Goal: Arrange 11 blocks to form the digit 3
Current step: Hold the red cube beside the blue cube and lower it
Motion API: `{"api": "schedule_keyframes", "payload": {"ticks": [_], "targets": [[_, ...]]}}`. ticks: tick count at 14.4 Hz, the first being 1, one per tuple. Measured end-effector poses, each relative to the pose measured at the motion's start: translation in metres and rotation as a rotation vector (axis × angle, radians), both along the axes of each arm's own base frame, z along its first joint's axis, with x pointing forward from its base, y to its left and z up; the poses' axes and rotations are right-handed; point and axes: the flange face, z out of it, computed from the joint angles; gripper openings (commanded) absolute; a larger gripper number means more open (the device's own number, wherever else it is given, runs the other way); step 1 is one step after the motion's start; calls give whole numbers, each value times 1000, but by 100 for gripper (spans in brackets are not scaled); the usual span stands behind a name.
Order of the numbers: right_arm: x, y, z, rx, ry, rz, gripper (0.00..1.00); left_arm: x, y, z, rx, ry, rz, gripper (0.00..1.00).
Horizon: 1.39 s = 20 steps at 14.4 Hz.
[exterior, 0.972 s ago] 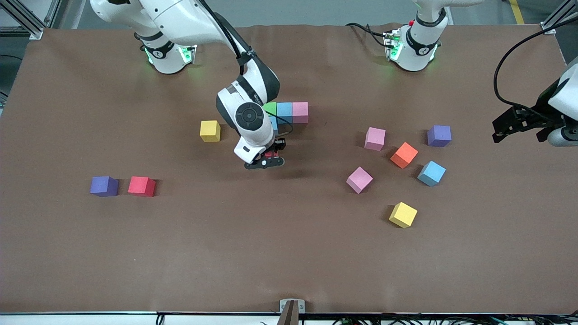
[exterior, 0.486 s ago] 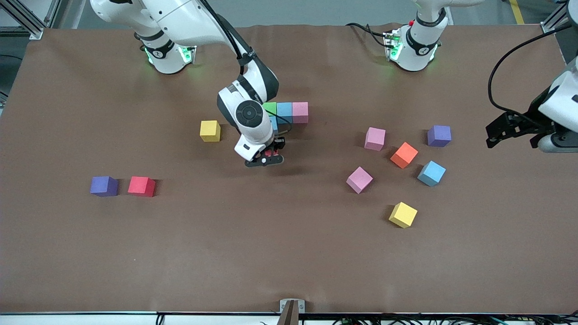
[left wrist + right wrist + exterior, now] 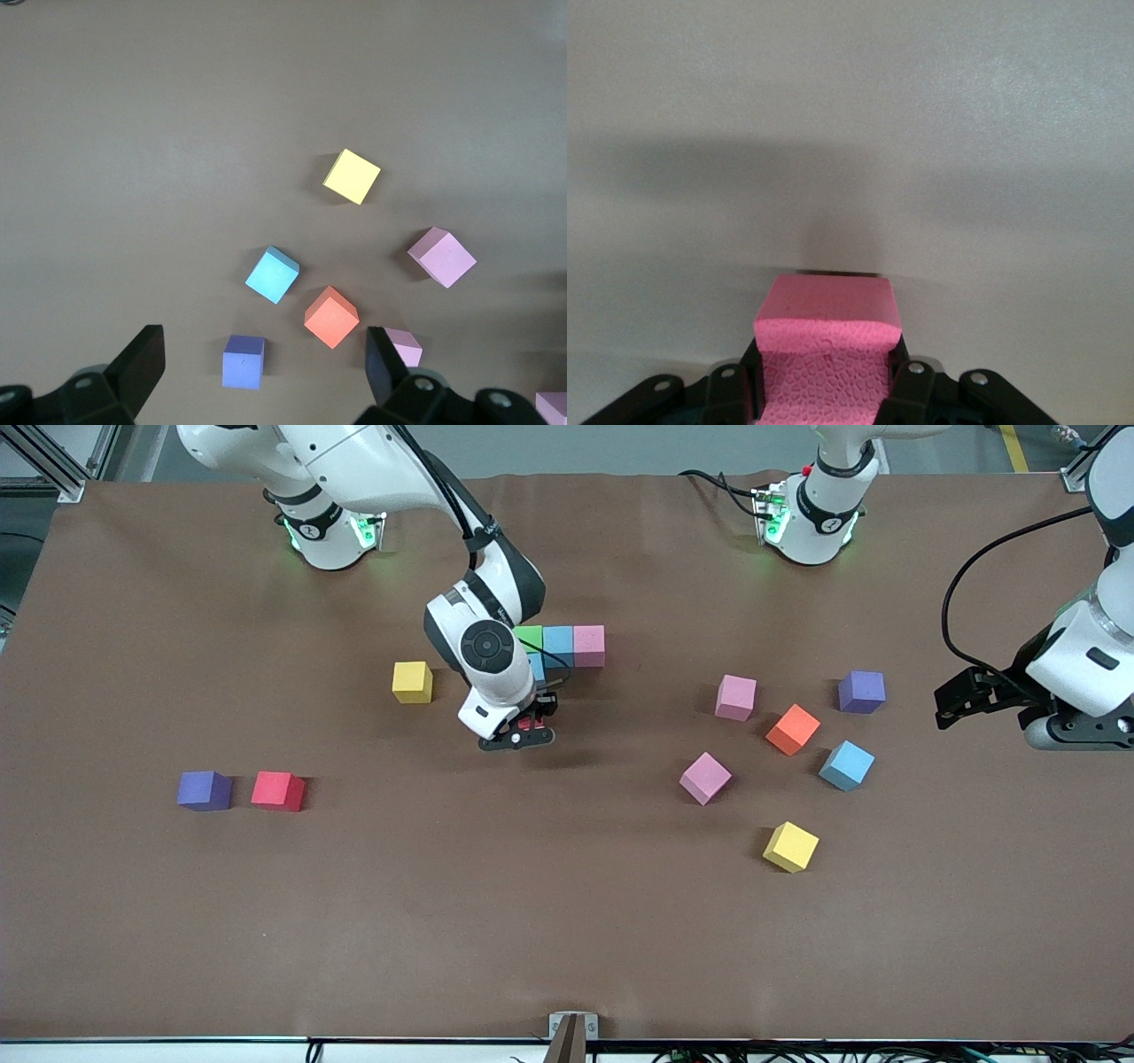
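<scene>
Right gripper (image 3: 523, 735) has its fingers pinched on a red block (image 3: 827, 341) (it reads hot pink in the right wrist view, red in the front view), and I see it low over the table (image 3: 567, 921), just nearer the front camera than the started row. That row sits near the table's middle: green block (image 3: 530, 638), light blue block (image 3: 558, 640) and pink block (image 3: 589, 645) touching side by side, with another blue block (image 3: 538, 668) mostly hidden by the right arm just under the green one. A yellow block (image 3: 412, 682) stands near the row, toward the right arm's end. Left gripper (image 3: 961, 701) hangs with fingers spread wide and nothing between them, over the table at the left arm's end beside the loose cluster. In that cluster I count a purple cube (image 3: 243, 361), an orange block (image 3: 331, 316), a second light blue block (image 3: 272, 274), a second yellow block (image 3: 352, 175), and two pink blocks, one at (image 3: 441, 257) and one at (image 3: 403, 345), all apart from each other and turned at odd angles. Toward the right arm's end, nearer the front camera, a second red block (image 3: 277, 790) sits just beside another purple cube (image 3: 204, 790), not touching.
</scene>
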Motion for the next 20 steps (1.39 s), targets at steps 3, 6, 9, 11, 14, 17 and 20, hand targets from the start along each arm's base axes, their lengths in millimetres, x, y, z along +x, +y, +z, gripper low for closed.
{"api": "schedule_keyframes", "payload": {"ticks": [3, 6, 9, 11, 14, 17, 20], "targets": [[0, -1, -3, 11, -19, -4, 45, 0, 1, 2, 0, -3, 1, 100], [-4, -3, -8, 12, -24, -4, 45, 0, -1, 2, -1, -4, -2, 100], [-7, -1, -9, 11, -21, 2, 46, 0, -2, 3, -1, -6, -3, 100], [-8, 0, -10, 9, -20, 4, 46, 0, -1, 5, -1, -9, -2, 100], [-14, 5, -10, 6, -12, 16, 46, 0, -2, 7, -2, -14, -3, 100], [-17, 7, -10, 6, -9, 22, 46, 0, -1, 10, -2, -20, -2, 100], [-17, 7, -10, 5, -9, 22, 46, 0, 5, 12, -3, -23, 8, 100]]}}
